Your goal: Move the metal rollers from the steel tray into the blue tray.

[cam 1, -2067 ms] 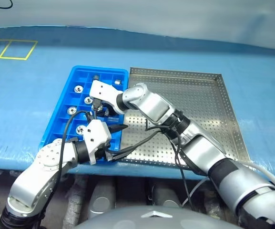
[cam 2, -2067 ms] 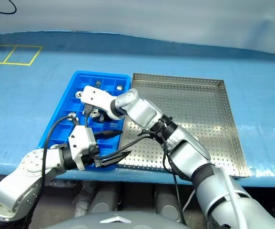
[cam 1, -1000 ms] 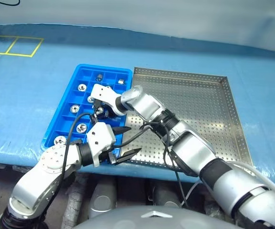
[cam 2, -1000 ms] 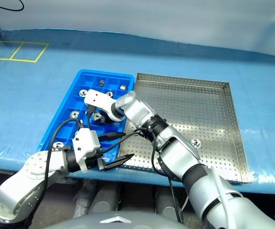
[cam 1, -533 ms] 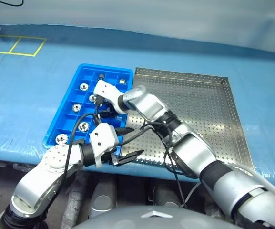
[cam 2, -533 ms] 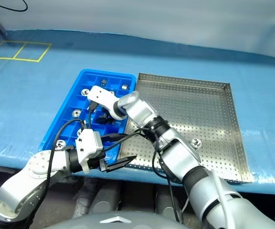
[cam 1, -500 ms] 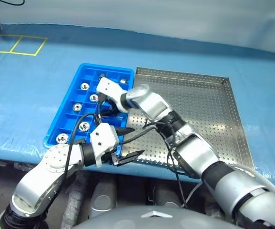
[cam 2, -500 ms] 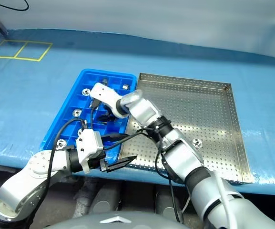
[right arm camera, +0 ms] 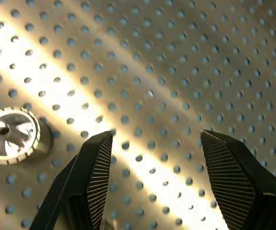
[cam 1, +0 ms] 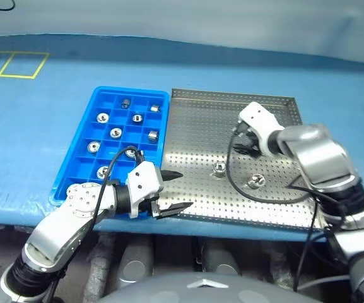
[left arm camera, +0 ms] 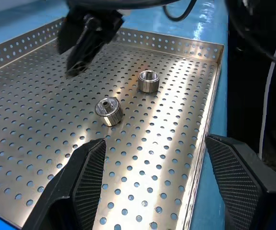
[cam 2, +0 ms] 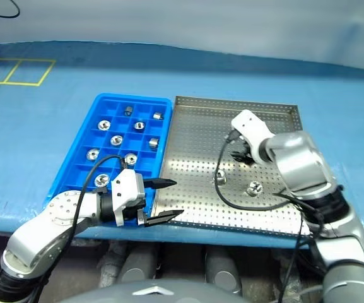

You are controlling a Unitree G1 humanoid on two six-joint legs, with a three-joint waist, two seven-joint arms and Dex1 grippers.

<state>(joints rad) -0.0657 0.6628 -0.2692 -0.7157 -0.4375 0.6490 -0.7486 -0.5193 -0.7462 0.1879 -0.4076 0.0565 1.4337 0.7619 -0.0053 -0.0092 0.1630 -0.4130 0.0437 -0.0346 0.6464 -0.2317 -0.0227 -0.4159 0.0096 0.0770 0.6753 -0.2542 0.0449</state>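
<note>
Fingers of the right gripper (right arm camera: 152, 191) stand apart and empty above the steel tray (cam 1: 267, 205), where two metal rollers (cam 1: 219, 169) remain, upright on the perforated floor. Both lie toward the robot from these fingers, so this arm seems nearer. The left gripper (cam 1: 175, 189), also open, hovers between the blue tray (cam 1: 74, 154) and the steel one.

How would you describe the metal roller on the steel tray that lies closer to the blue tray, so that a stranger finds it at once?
Find the steel tray, the perforated one right of the blue tray. Two rollers lie on its near half. The wanted metal roller is the one nearer the blue tray; the other roller lies further right and slightly nearer the front rim.
</note>
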